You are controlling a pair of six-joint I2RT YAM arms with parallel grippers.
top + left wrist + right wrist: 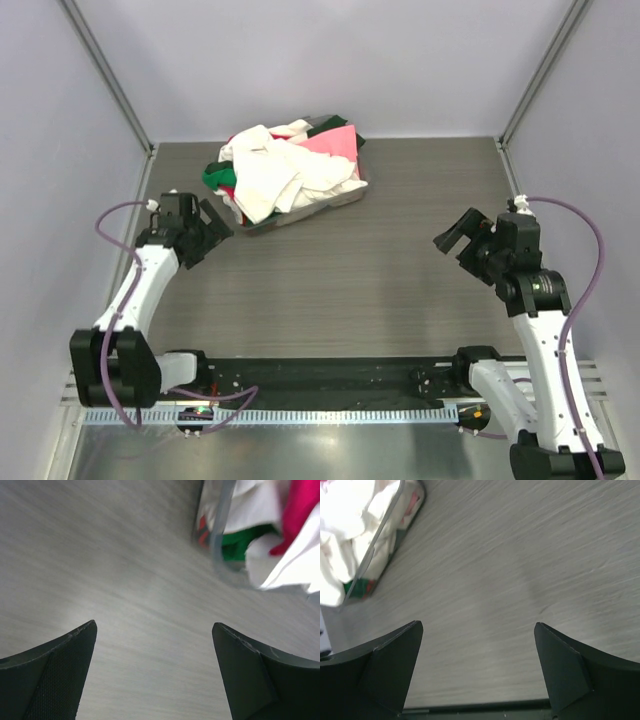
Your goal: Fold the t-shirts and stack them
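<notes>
Lower edge of the overhead frame: black mounting rail (330, 372) carrying both arm bases.

Left of centre: my left gripper (213, 228). Its fingers are spread wide with nothing between them, and its wrist view shows only tabletop between the two dark pads. It hovers near the tray's lower-left corner, angled at the pile. I judge this a ready stance for a first pick.

Right of centre: my right gripper (452, 238), likewise wide open and holding nothing. It is well apart from the tray and turned inward toward it, probably waiting to help spread a garment.

Centre: table (350, 290), grey wood-grain. I take the stretch between the two grippers as my folding area.

Upper centre: tray (345, 198), shallow and grey, holding the t-shirts (285, 170) in one crumpled heap.
- White tee (270, 175) on top, spilling over the rim.
- Pink tee (335, 143) toward the upper right of the pile.
- Green tee (215, 178) at the pile's left edge.
- A glimpse of red beneath.

None is folded and none is out of the tray, so I judge the task to be at its start. The overhanging white tee looks the easiest to grasp.
</notes>
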